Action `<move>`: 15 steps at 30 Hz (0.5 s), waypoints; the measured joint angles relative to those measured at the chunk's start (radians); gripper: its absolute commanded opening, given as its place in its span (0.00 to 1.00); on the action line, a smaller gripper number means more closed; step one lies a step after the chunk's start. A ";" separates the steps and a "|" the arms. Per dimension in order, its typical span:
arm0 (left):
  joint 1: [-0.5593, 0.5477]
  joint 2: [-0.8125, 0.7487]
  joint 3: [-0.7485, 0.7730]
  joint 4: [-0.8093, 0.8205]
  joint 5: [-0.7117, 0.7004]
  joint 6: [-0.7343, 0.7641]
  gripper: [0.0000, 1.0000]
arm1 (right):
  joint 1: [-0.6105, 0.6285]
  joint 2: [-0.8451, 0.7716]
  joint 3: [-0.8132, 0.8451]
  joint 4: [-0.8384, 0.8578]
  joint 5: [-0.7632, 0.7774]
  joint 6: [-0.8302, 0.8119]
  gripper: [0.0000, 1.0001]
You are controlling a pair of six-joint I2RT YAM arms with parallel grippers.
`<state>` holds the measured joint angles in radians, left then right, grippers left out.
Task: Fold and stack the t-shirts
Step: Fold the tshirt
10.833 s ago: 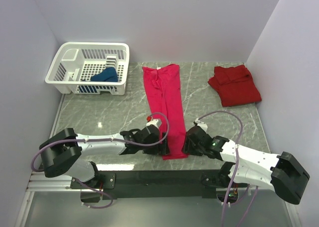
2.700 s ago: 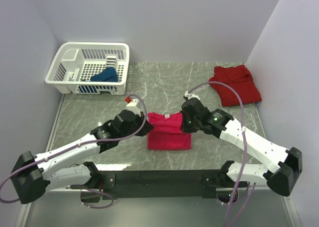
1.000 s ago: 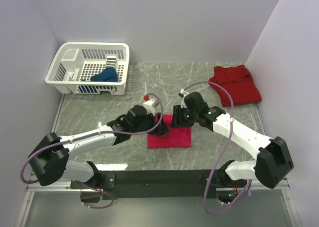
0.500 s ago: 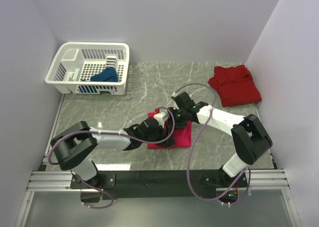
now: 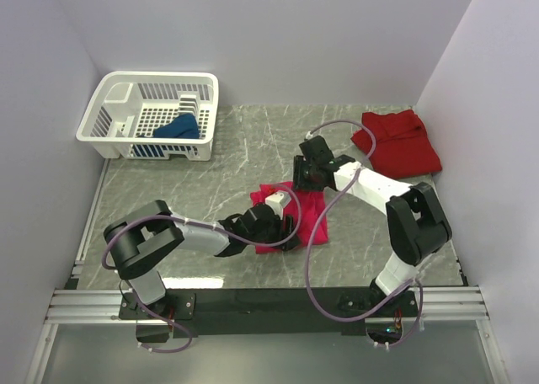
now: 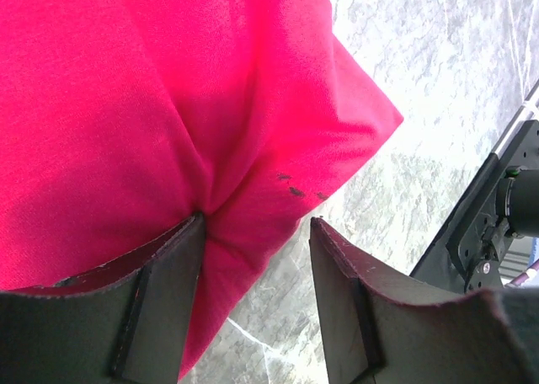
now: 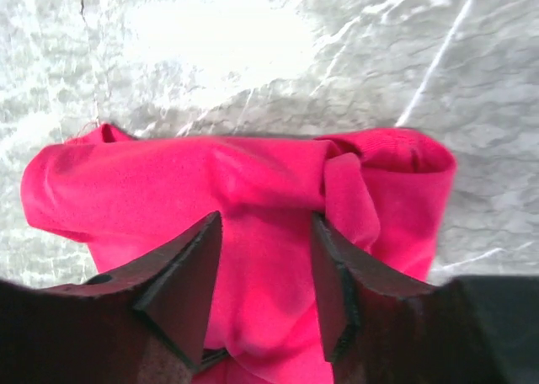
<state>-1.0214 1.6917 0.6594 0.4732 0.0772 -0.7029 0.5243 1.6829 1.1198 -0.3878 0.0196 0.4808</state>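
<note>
The magenta t-shirt [image 5: 313, 220] lies folded and rumpled mid-table, turned askew. My left gripper [image 5: 282, 237] is at its near edge, open. In the left wrist view one finger [image 6: 168, 266] presses a crease into the magenta cloth [image 6: 126, 89], and the other hangs over bare table. My right gripper [image 5: 301, 184] is at the shirt's far edge, open. Its fingers straddle a bulge of the cloth [image 7: 253, 182]. A dark red t-shirt [image 5: 396, 144] lies folded at the back right. The dark blue t-shirt [image 5: 177, 129] sits bunched in the basket.
A white lattice basket [image 5: 118, 114] stands at the back left by the wall. Walls close the table on three sides. The black base rail [image 5: 269, 300] runs along the near edge. Cables loop over both arms.
Over the last second both grippers have stayed at the magenta shirt. The flat rectangle has become rumpled and skewed. The right arm has folded back toward the shirt's far edge.
</note>
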 measured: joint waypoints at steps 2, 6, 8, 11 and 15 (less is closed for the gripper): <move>-0.003 0.002 0.008 -0.011 -0.005 0.002 0.60 | -0.007 -0.016 -0.009 0.003 0.012 0.000 0.56; -0.006 -0.003 0.029 -0.055 -0.014 0.003 0.62 | -0.022 -0.116 -0.072 0.000 0.016 -0.001 0.63; -0.009 -0.022 0.037 -0.101 -0.025 0.009 0.65 | -0.035 -0.182 -0.108 0.003 0.002 -0.004 0.65; -0.011 -0.069 0.048 -0.183 -0.042 0.021 0.71 | -0.073 -0.287 -0.174 0.019 -0.067 -0.012 0.69; -0.011 -0.134 0.079 -0.255 -0.054 0.042 0.73 | -0.124 -0.350 -0.273 0.054 -0.180 -0.027 0.71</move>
<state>-1.0328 1.5581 0.7387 0.2184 0.0235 -0.6609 0.4000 1.3327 0.8471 -0.3340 -0.1604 0.4534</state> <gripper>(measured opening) 0.725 0.700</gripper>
